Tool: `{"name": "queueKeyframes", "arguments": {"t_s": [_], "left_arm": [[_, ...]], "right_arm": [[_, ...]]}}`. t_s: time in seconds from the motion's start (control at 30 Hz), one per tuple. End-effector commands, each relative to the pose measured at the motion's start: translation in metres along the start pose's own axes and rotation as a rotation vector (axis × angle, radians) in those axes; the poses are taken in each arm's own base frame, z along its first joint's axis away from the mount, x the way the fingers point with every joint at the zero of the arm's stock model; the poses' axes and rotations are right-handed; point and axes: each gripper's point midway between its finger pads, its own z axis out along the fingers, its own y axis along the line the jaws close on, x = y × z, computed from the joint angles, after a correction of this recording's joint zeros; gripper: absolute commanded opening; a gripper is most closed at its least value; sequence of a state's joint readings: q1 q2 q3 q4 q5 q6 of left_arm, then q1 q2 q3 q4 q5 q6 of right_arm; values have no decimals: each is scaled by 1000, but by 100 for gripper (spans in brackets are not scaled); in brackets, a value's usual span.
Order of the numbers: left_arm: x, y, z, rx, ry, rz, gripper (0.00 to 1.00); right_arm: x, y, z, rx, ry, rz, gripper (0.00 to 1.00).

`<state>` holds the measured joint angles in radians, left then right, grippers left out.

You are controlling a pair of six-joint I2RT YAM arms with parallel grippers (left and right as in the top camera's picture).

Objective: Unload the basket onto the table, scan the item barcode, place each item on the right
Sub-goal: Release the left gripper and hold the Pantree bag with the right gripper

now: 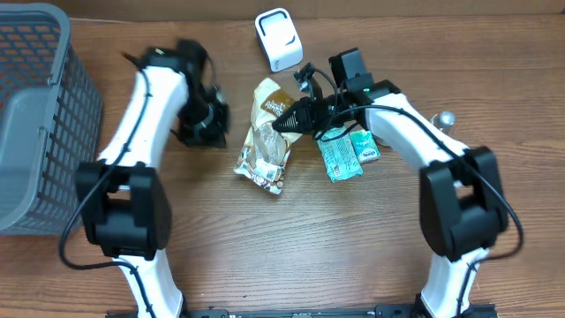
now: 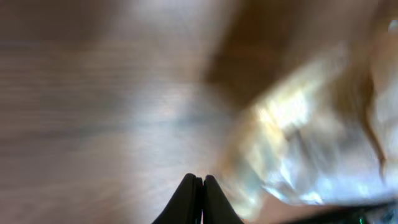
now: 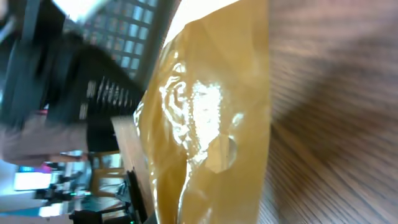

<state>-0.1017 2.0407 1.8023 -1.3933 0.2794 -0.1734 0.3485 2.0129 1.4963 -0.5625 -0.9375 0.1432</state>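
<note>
gold snack bag (image 1: 263, 146) is held up above mid tabletop (image 1: 309, 247), below the white scanner (image 1: 277, 40). right hand (image 1: 284, 122) clenched on the bag's upper right edge. left hand (image 1: 205, 124) clenched, empty, just left of the bag, not touching. green packets (image 1: 342, 152) just right of the bag, under the right arm. grey basket (image 1: 35, 115) far left.

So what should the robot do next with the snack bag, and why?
Probably move the snack bag with the right claw toward the white scanner. That claw looks pinched shut on the bag's top edge, and the scanner stands apart, behind the bag, so the barcode is not in front of it yet. The left claw is shut and empty.
</note>
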Motion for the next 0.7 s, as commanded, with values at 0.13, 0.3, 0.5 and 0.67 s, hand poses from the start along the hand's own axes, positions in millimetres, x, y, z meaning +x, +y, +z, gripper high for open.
{"name": "queueKeyframes", "arguments": {"t_s": [0.13,0.3,0.5,0.67], "left_arm": [[-34,87,-51,-203,-170,-188,100],[-36,110,-57,-200,-187,-245,100],[-41,115,-59,-198,-209,-254,100],[-41,114,-59,-198,-209,-253,100]], "right_arm": [[-16,48,-32,12,-77,-180,4],[-14,47,-33,15,-70,-166,4],[-14,46,-33,15,-70,-166,4],[-14,47,-33,14,-70,-166,4]]}}
